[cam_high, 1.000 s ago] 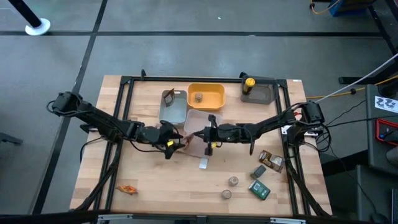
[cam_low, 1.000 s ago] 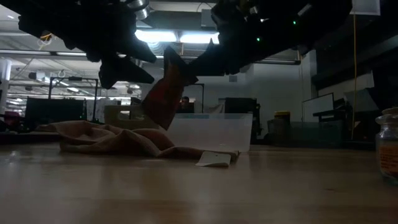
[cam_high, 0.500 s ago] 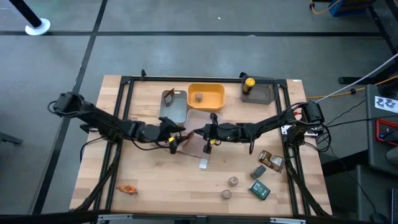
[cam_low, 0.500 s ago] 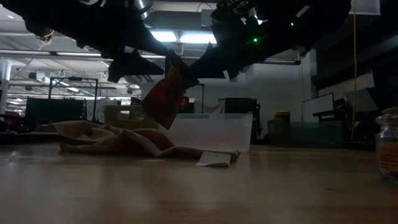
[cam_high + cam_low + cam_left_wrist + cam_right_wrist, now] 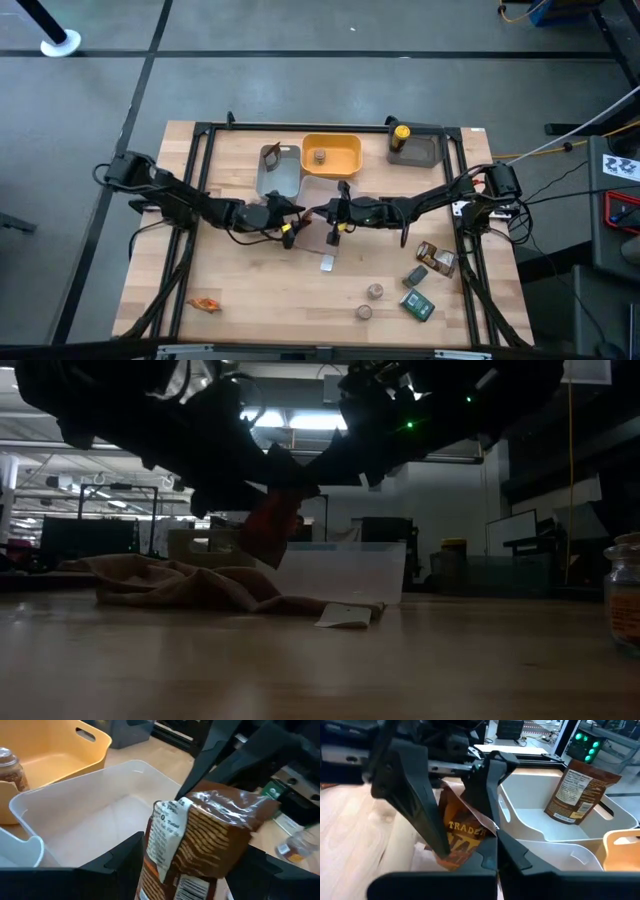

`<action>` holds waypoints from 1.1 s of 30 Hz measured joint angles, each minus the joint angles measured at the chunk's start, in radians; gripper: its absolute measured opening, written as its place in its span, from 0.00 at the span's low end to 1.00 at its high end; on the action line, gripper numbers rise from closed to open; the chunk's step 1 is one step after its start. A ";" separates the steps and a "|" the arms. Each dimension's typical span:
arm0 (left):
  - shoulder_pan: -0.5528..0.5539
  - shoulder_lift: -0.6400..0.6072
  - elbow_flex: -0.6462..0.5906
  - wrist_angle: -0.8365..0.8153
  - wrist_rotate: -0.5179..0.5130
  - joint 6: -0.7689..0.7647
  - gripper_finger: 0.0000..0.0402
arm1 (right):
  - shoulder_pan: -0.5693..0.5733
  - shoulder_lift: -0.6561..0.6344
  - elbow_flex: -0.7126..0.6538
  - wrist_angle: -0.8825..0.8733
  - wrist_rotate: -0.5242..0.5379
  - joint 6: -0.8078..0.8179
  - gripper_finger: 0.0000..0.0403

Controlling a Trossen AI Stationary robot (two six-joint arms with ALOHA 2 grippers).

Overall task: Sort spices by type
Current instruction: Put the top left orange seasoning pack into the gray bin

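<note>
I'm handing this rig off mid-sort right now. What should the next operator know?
Right gripper: shut on the top edge of a brown packet, held above the clear tray.
Left gripper: open, fingers either side of that packet, not closed on it.
Done: one brown packet in the grey tray, one jar in the yellow tray, the yellow-capped bottle in the dark tray.
Left: two jars, two boxes and brown packets at the table's right, an orange packet at its left.
</note>
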 joint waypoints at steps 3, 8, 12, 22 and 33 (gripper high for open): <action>0.016 0.019 0.000 0.023 0.003 0.000 0.52 | 0.000 0.000 0.000 0.000 0.004 0.000 0.00; 0.026 0.023 0.000 0.022 0.003 0.001 0.32 | 0.000 0.000 0.000 -0.011 0.004 0.000 0.00; 0.025 0.023 0.000 0.023 0.024 -0.002 0.09 | 0.000 0.000 0.000 -0.019 -0.004 0.000 0.00; 0.024 -0.007 0.000 0.001 0.073 -0.033 0.03 | 0.002 0.000 -0.001 -0.013 -0.078 0.000 0.09; 0.036 -0.221 -0.001 -0.128 0.080 -0.009 0.03 | 0.003 -0.071 0.000 -0.021 -0.037 -0.002 0.37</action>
